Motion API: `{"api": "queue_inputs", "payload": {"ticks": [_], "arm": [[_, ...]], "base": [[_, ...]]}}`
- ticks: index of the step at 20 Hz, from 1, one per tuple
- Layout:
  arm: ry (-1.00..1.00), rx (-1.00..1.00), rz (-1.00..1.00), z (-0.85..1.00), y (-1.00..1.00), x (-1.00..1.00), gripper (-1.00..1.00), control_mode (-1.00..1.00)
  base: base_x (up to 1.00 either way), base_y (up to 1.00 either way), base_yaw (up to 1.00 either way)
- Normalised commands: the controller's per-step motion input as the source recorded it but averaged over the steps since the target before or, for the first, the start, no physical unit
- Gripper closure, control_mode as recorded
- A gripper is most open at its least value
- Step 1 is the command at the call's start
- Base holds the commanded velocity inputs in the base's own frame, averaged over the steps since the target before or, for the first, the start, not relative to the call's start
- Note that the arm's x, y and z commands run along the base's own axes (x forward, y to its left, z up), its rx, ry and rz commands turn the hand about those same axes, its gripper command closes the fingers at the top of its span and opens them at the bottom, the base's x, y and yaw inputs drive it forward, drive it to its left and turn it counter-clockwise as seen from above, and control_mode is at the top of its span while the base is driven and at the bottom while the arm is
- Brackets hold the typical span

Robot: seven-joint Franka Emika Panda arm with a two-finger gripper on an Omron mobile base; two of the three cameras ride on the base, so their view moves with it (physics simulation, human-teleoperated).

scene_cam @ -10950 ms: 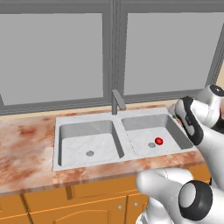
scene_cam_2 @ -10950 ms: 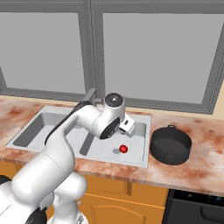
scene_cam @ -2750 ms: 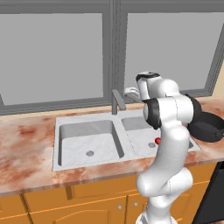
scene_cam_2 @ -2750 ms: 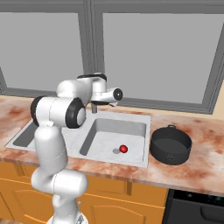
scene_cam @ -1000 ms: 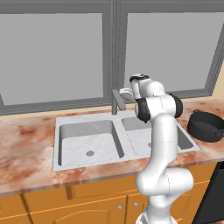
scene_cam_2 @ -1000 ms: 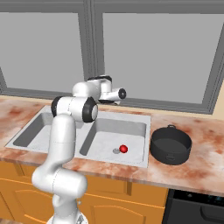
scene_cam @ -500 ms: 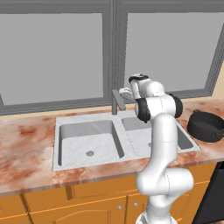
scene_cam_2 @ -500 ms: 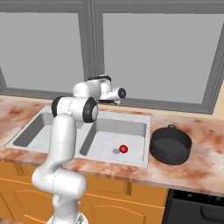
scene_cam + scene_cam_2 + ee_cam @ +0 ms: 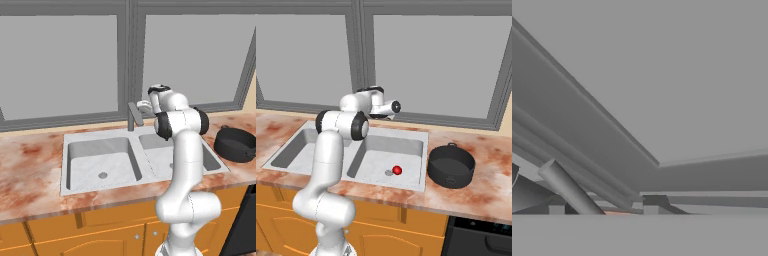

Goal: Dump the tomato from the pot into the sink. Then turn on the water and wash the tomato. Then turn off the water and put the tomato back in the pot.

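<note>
The left basin of the sink (image 9: pixel 102 162) is seen below and left of the claw (image 9: pixel 143 106), its rim bordered by marbled counter (image 9: pixel 30 165). The claw is held at the faucet (image 9: pixel 134 116) beneath the window frame (image 9: pixel 131 50); whether its jaws are parted or closed cannot be told. The tomato (image 9: pixel 397 170) lies below it in the right basin beside the drain. The pot (image 9: pixel 451 165) is set well apart to the right.
</note>
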Motion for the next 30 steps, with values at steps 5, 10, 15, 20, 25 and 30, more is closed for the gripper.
{"api": "queue_inputs", "payload": {"ticks": [5,10,15,20,25,30], "arm": [[0.0,0.0,0.0,-0.28,-0.49,0.0,1.0,-1.0],[0.01,0.0,0.0,-0.31,-0.62,0.0,1.0,-1.0],[0.06,0.0,0.0,-0.41,-0.78,0.0,1.0,-1.0],[0.04,0.0,0.0,-0.53,-0.78,0.0,1.0,-1.0],[0.0,0.0,0.0,-0.61,-0.67,0.0,1.0,-1.0],[-0.01,0.0,0.0,-0.53,-0.36,0.0,1.0,-1.0]], "base": [[0.0,0.0,0.0],[0.0,0.0,0.0],[0.0,0.0,0.0],[0.0,0.0,0.0],[0.0,0.0,0.0],[0.0,0.0,0.0]]}}
